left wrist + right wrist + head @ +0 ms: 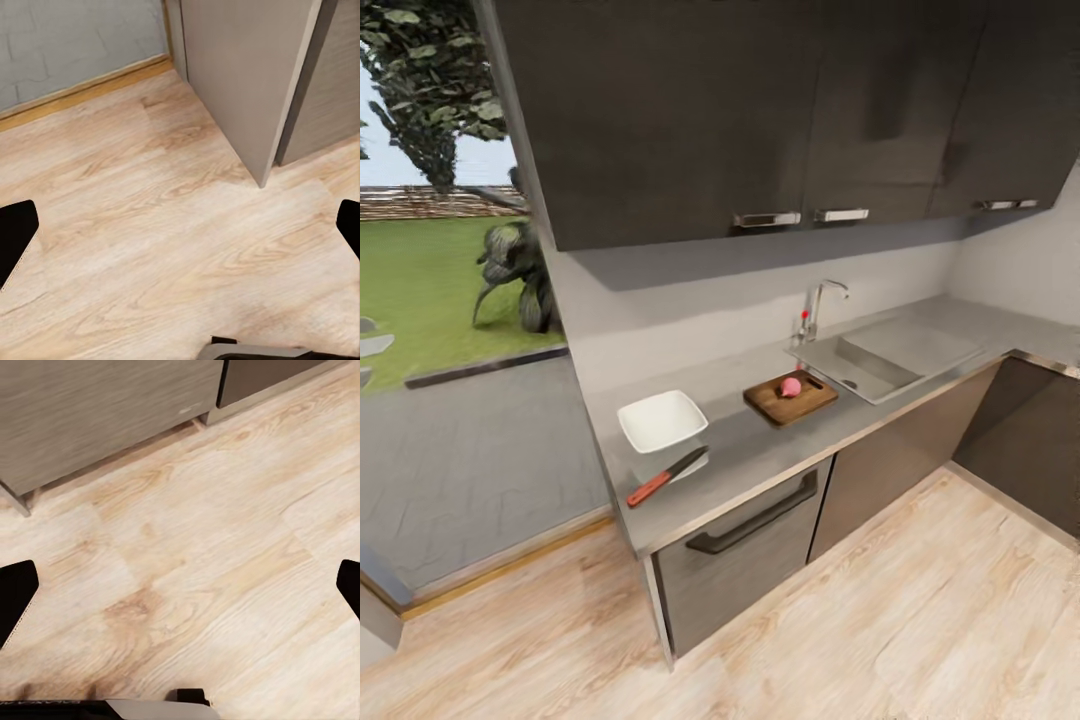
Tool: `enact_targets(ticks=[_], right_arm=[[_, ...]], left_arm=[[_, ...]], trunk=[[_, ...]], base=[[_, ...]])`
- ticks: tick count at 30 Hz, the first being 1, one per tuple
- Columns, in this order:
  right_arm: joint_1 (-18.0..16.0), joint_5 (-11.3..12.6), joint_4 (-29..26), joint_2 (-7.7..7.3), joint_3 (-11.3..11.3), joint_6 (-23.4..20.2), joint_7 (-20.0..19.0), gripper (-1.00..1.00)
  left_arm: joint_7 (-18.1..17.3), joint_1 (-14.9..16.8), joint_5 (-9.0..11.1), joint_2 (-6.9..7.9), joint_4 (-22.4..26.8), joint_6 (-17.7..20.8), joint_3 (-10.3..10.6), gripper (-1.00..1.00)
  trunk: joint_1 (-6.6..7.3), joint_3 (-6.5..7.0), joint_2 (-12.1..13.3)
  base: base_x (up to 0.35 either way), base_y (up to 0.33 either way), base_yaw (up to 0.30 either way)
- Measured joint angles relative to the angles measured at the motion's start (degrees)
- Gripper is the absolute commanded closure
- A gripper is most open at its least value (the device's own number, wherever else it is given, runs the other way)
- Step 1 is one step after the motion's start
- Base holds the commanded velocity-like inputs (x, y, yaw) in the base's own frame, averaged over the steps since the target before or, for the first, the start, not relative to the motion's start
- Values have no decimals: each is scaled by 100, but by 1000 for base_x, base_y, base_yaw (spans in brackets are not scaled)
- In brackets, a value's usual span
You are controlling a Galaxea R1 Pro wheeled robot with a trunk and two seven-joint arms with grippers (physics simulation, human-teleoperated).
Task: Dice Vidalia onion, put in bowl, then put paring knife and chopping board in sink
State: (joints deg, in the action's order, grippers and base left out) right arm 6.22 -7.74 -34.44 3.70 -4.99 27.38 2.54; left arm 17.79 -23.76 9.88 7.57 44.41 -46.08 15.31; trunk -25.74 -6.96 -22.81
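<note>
On the smooth grey countertop [760,455], the round pinkish Vidalia onion [790,387] sits on the grained wooden chopping board [790,397], left of the steel sink [890,358]. The white squarish bowl [662,420] lies further left, the red-handled paring knife [666,476] just nearer. Both wrist views look down at pale plank floor, the left gripper [180,225] and right gripper [180,585] spread wide, holding nothing.

Head cam is set high, well back from countertop [760,450], angled down over it. Both wrist cams are aimed down at wood floor [172,247], nearer; cabinet fronts [97,412] are shared w/ head view.
</note>
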Motion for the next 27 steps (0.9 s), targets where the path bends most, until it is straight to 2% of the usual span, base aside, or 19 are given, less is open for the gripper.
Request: enact_targets(ticks=[5, 10, 14, 16, 17, 18, 19, 22, 23, 26, 27], right_arm=[[0, -1, -1, 0, -1, 0, -1, -100], [1, -14, -103, 2, -5, -2, 19, -100], [-27, -25, -738, 8, -10, -174, 297, -100], [-40, -27, -1571, 10, -8, -750, 616, -100], [-41, -25, -1775, 10, -5, -928, 679, -100], [-47, -27, -2316, 14, 2, -1484, 819, -100], [-52, -25, -2715, 19, 4, -1850, 880, -100], [-103, -25, -3550, 26, 19, -2522, 956, -100], [-177, -32, -3932, 33, 50, -2767, 981, -100], [-443, -31, -4477, 80, 133, -3238, 1010, -100], [-681, -40, -4673, 132, 169, -3660, 1018, -100]], left_arm=[[0, 0, 2, -2, -7, 0, 1, -100], [-4, 1, 3, -2, -6, -1, 4, -100], [-7, 2, 3, -14, -11, -1, 5, -100], [-7, 2, 4, -29, -11, -1, 5, -100], [-7, 2, 4, -31, -11, -1, 4, -100], [-7, 2, 4, -34, -10, -1, 5, -100], [-8, 2, 4, -35, -9, -1, 5, -100], [-8, 2, 4, -36, -11, -1, 5, -100], [-8, 2, 4, -36, -11, -1, 5, -100], [-8, 2, 4, -37, -19, -1, 5, -100], [-11, 1, 4, -38, -45, -1, 5, -100]], trunk=[[0, 37, 0], [0, 47, 0], [0, 48, 0], [0, 49, 0], [0, 48, 0], [-1, 49, 0], [0, 49, 0], [0, 49, 0], [-1, 49, 0], [0, 49, 1], [-1, 51, 2]], base=[[0, 257, -157], [0, 53, -30], [0, 6, -3], [0, 1, -1], [0, 0, 0], [0, 0, 0], [0, 0, 0], [0, 0, 0], [0, 0, 0], [0, 0, 0], [0, 0, 0]])
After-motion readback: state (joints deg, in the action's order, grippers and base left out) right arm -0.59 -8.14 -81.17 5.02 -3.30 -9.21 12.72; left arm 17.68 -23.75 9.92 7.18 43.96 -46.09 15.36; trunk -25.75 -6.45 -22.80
